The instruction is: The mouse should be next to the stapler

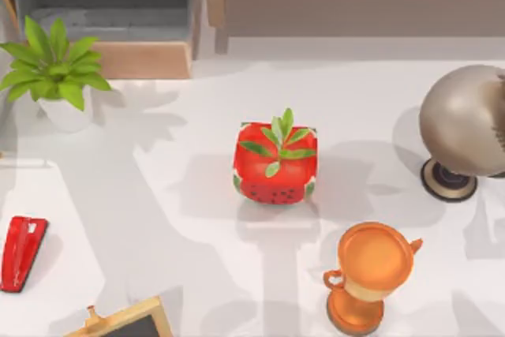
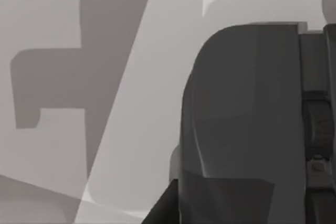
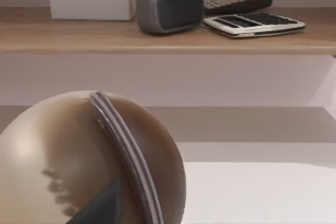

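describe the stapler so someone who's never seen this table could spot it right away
Start at the potted plant on the table's left side and go down along the left edge. The stapler lies there: flat, long and glossy red, unlike the leafy red cube at the centre.

No text, label, brand or number can be read on anything here, the calculator (image 3: 254,23) keys included.

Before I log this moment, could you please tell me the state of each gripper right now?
Left gripper: cannot be told.
Right gripper: cannot be told.
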